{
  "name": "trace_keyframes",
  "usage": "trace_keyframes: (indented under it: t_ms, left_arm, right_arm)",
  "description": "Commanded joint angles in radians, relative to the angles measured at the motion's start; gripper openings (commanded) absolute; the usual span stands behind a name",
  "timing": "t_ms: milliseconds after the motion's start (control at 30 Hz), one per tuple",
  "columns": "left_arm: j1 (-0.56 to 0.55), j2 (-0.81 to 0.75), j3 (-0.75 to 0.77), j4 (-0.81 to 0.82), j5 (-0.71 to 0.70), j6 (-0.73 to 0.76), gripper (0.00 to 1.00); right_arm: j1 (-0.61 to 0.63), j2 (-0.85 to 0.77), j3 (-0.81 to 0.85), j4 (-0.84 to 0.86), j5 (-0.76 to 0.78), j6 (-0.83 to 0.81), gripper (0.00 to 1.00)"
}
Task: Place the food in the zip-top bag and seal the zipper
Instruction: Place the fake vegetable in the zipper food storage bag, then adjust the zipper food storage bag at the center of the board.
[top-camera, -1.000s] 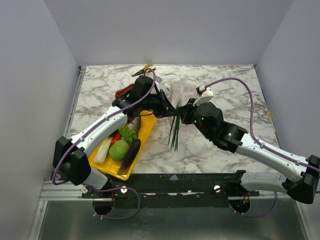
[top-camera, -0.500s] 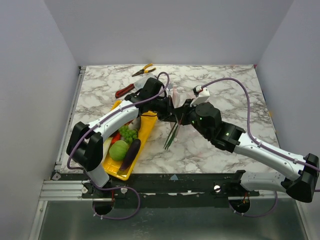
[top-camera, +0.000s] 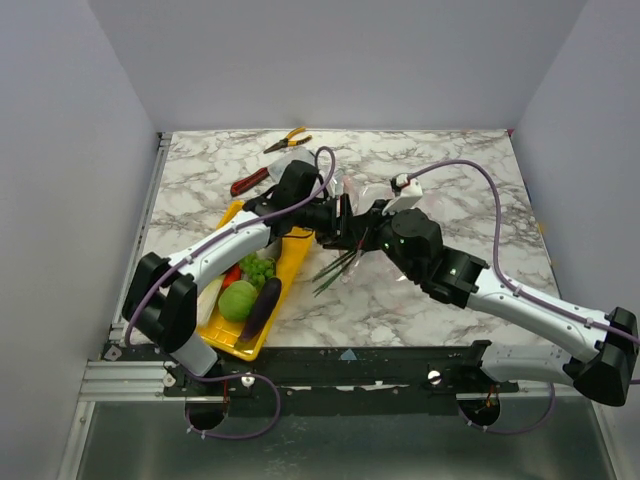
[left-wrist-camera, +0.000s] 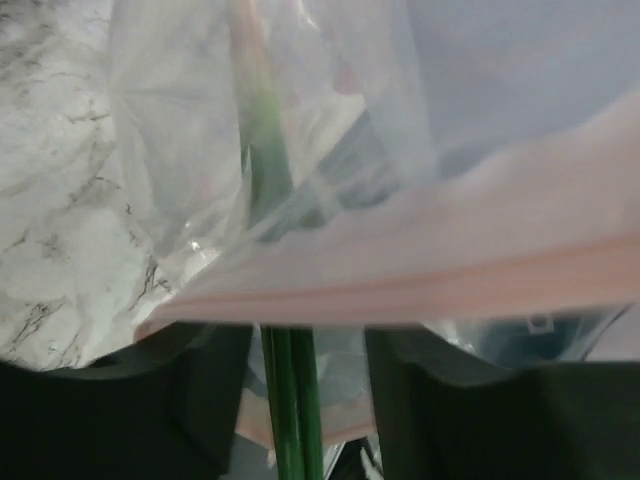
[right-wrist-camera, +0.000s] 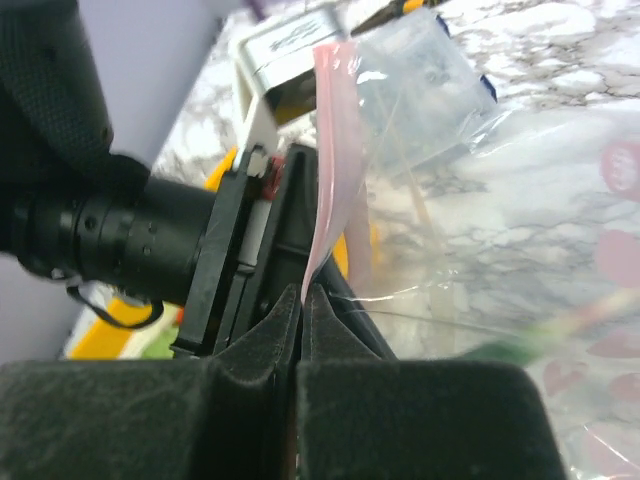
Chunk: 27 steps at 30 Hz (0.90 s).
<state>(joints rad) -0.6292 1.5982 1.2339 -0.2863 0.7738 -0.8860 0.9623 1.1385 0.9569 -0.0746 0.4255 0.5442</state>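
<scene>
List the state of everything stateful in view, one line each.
zip-top bag: mouth open, edge held up
zipper: unsealed
green stalks: partly inside the bag, ends sticking out of the mouth
left gripper: open, fingers either side of the stalks
right gripper: shut on the zipper
yellow tray: loaded, with cabbage and eggplant in it

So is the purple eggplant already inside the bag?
No, the eggplant lies in the yellow tray beside the green cabbage, outside the bag.
</scene>
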Motion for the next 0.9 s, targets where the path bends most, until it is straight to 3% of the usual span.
trace_keyframes:
  t_ms: [0,100,233,600,700,867]
  left_arm:
    - [-0.002,-0.132,-0.024,0.002,-0.085,-0.015,0.60]
    - [0.003,-0.200,-0.029,-0.060,-0.148,0.048,0.65]
    - [0.007,-0.278,-0.040,-0.141,-0.175,0.130,0.65]
    - [0.013,-0.562,-0.072,-0.340,-0.371,0.281,0.57]
    - [0.013,-0.567,-0.108,-0.333,-0.384,0.274,0.60]
    - [0.010,-0.507,-0.197,-0.175,-0.261,0.195,0.64]
  right_arm:
    - [0.006,0.011,0.017,-0.054,0.096,0.094,0.01]
    - [0.004,0.038,0.062,-0.155,0.146,0.131,0.01]
    - [0.003,0.018,0.058,-0.168,0.162,0.123,0.00]
    - [0.001,0.024,0.095,-0.219,0.148,0.100,0.01]
    - [0.001,0.023,0.104,-0.218,0.116,0.102,0.00]
    - [0.001,0.018,0.109,-0.219,0.094,0.107,0.01]
